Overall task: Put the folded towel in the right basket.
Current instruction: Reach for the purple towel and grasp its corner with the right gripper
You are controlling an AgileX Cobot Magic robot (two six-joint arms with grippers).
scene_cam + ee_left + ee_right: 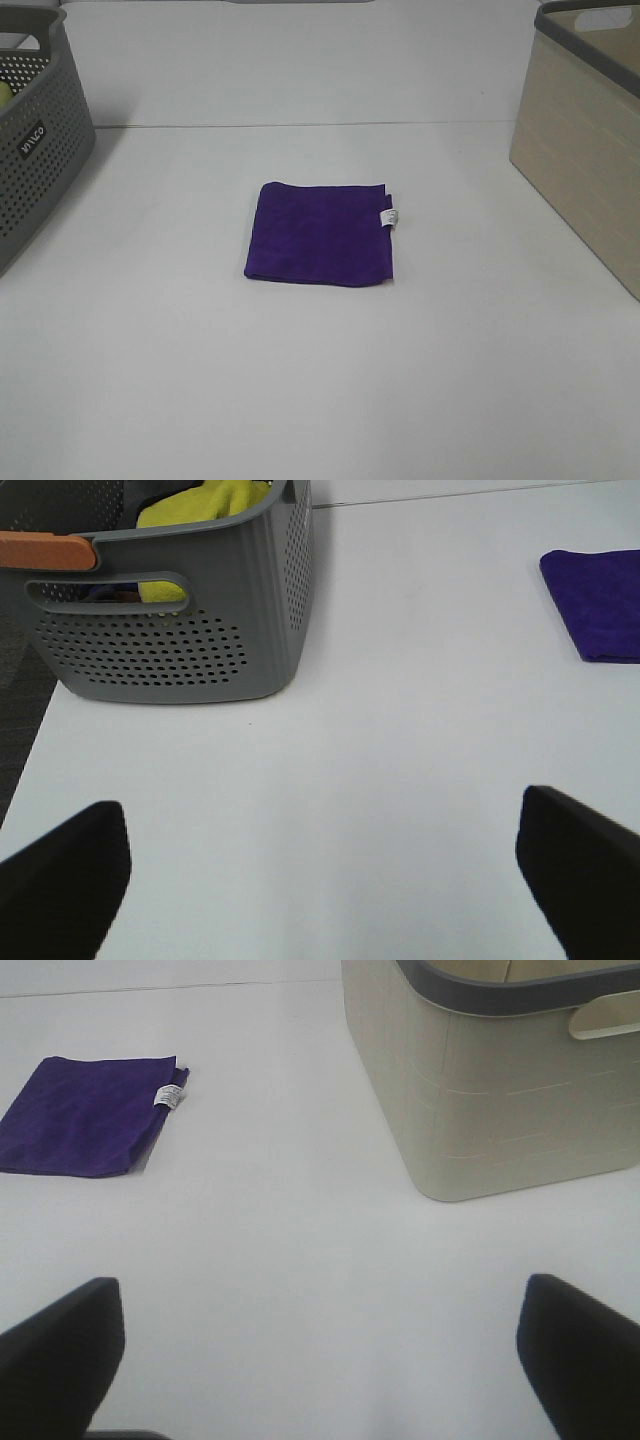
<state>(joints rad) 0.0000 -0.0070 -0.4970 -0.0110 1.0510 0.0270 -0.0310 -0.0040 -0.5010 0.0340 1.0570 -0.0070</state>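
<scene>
A folded purple towel [322, 232] with a small white tag lies flat on the white table, near the middle. It also shows in the left wrist view [597, 602] and in the right wrist view [85, 1115]. The beige right basket [585, 135] with a grey rim stands at the right edge; the right wrist view shows it too [500, 1080]. My left gripper [320, 880] is open and empty above bare table. My right gripper [320, 1360] is open and empty too. Neither gripper shows in the exterior high view.
A grey perforated basket [35, 140] stands at the left edge. In the left wrist view it [200, 630] holds a yellow cloth [205, 505]. The table's left edge [25, 760] runs beside it.
</scene>
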